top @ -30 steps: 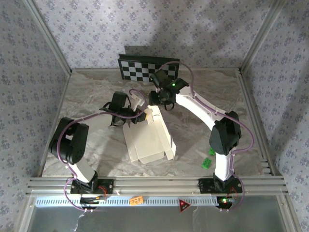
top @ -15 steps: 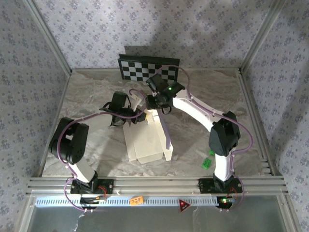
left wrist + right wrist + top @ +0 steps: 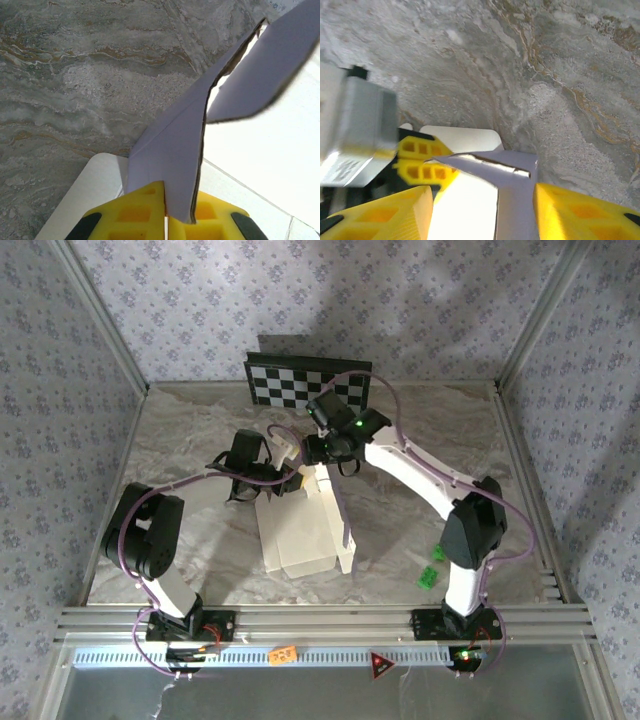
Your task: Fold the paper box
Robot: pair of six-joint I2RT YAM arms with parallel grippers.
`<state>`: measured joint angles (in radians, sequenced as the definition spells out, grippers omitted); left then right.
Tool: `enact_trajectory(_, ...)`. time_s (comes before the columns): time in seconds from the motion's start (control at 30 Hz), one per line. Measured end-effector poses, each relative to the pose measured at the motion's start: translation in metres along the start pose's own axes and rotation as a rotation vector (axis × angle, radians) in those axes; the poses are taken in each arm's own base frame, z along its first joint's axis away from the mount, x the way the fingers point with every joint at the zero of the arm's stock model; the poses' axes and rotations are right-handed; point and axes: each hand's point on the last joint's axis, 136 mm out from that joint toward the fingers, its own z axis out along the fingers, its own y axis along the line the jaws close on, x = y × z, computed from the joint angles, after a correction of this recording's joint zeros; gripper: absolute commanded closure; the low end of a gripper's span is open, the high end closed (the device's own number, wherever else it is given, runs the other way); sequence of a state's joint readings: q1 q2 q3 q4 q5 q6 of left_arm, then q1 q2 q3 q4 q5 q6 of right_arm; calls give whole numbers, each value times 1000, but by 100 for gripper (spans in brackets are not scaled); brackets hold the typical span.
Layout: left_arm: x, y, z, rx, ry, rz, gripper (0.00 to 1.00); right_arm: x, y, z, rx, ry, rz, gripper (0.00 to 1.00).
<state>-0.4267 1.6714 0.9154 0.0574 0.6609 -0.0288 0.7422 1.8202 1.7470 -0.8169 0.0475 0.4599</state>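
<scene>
1. Yellow pads (image 3: 135,217) of the left hand (image 3: 295,480) are pressed together on a lavender flap of the box (image 3: 305,530). The flap stands on edge between them in the left wrist view, so this hand has the box pinched.
2. Cream-white face up, the box lies mid-desk (image 3: 190,440) on the grey marbled top. Its near end is flat and its far end is up at the two hands. A flap along its right edge is raised (lavender side showing).
3. Behind the box, apart from it, a checkerboard (image 3: 310,380) leans at the back wall.
4. Reaching in from the right, the right hand (image 3: 320,458) sits at the box's far end, just beside the left hand. In its wrist view its yellow fingers (image 3: 585,210) are spread wide with the lavender flap between them. This hand grips nothing (whether a finger brushes the flap, I cannot tell).
5. Small green bits (image 3: 430,575) lie on the desk near the right arm's base, well apart from the box.
</scene>
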Motion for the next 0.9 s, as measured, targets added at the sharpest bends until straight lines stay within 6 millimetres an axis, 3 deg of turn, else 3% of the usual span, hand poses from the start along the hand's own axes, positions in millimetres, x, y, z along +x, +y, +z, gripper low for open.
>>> enact_trajectory(0.17, 0, 0, 0, 0, 0, 0, 92, -7, 3, -35, -40, -50, 0, 48)
enact_trajectory(0.3, 0, 0, 0, 0, 0, 0, 92, -3, -5, -49, -46, -64, 8, 71)
enact_trajectory(0.43, 0, 0, 0, 0, 0, 0, 92, 14, -24, -43, -28, -26, 43, 87)
enact_trajectory(0.57, 0, 0, 0, 0, 0, -4, 92, 28, -35, -28, -22, 19, 70, 90)
enact_trajectory(0.77, 0, 0, 0, 1, -2, -8, 92, 33, -25, -15, -68, 45, 63, 91)
enact_trajectory(0.9, 0, -1, 1, 1, -4, -6, 92, 36, -20, -5, -76, 60, 58, 84)
